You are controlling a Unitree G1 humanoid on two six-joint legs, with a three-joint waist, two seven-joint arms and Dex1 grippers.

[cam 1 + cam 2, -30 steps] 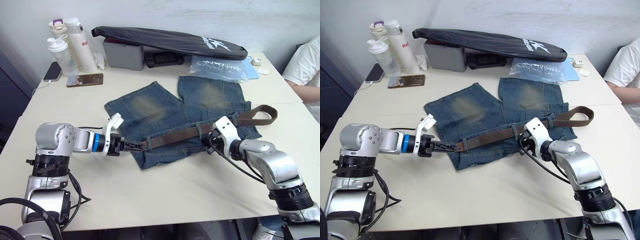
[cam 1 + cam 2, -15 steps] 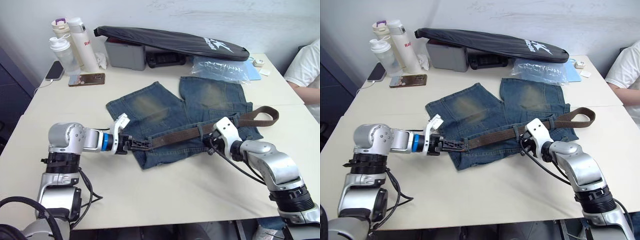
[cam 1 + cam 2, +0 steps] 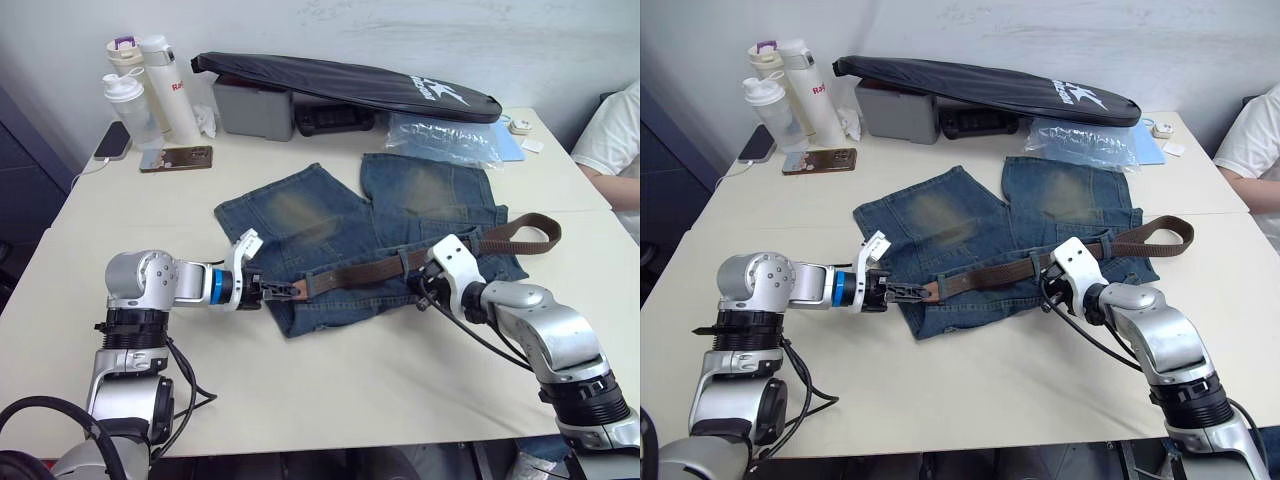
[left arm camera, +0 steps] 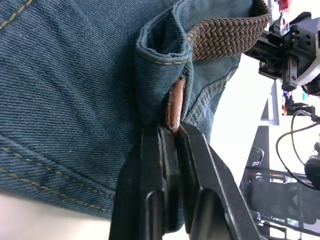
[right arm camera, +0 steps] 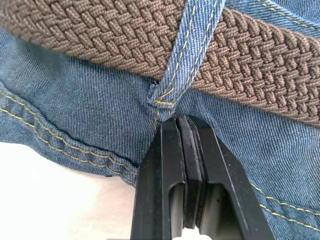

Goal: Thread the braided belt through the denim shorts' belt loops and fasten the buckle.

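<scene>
The denim shorts (image 3: 370, 235) lie flat mid-bench (image 3: 330, 390), waistband toward the robot. The braided belt (image 3: 400, 262) runs along that waistband, passing under a belt loop (image 5: 192, 47) seen close in the right wrist view. Its right part extends past the shorts' edge and curls into a loop (image 3: 525, 232) on bare bench; whether the buckle sits there cannot be made out.

The left end effector (image 3: 290, 291) is clenched on the belt's tan leather tip (image 4: 174, 104), which pokes out from a fold of denim; the rest of the tip is hidden inside that fold. The right end effector (image 5: 182, 122) has its fingers pressed together at the base of the belt loop, on the denim just below the strap; how much cloth sits between the pads cannot be seen.

The near half of the bench is open, bare surface in front of the shorts. The far edge is crowded: a long black bag (image 3: 340, 85), a grey box (image 3: 250, 105), a clear plastic bag (image 3: 440, 135), bottles (image 3: 145, 85) and a phone (image 3: 175, 158). A person's white sleeve (image 3: 620, 135) is cut off at the right edge.
</scene>
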